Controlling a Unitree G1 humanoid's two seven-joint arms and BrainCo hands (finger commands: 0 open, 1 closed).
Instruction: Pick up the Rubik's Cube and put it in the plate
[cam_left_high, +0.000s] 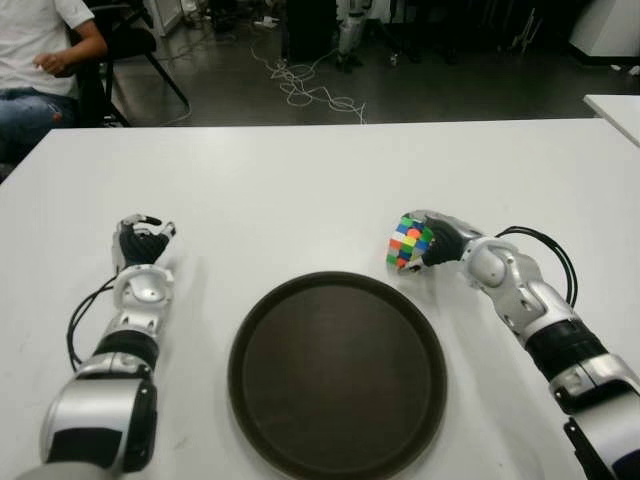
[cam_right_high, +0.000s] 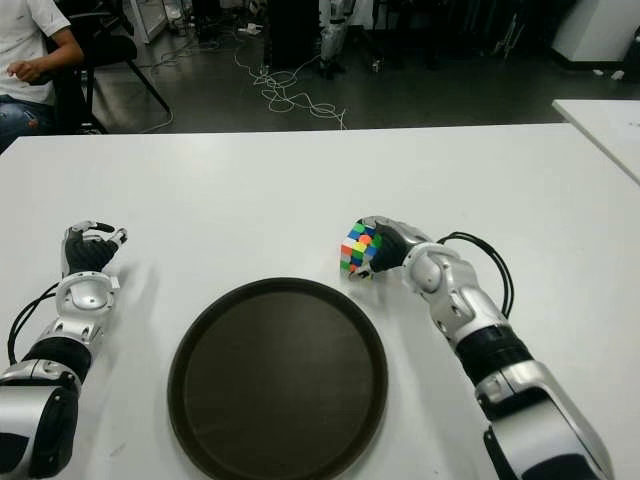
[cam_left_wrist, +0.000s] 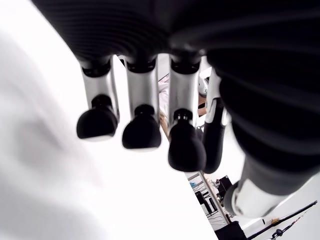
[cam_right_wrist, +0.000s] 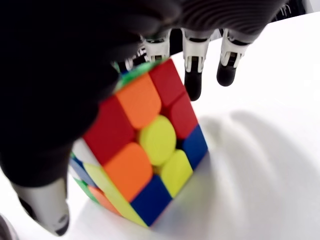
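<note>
1. Plate (cam_left_high: 337, 375) nearest cam, empty.
2. Right robot hand (cam_left_high: 432, 240) open around Rubik's Cube (cam_left_high: 409, 243) just beyond plate rim, on/near table (cam_left_high: 300, 180).
3. Left robot hand (cam_left_high: 140, 242) idle, fingers relaxed.
4. Left: grip, lift, place.

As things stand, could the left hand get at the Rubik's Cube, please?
Probably not easily: the left hand sits far across the plate, and the right hand is already around the Rubik's Cube.

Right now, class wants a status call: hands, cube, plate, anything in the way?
Right hand open around Rubik's Cube, just beyond plate rim. Left hand idle, left of plate, holding nothing. Plate bare; path clear.
</note>
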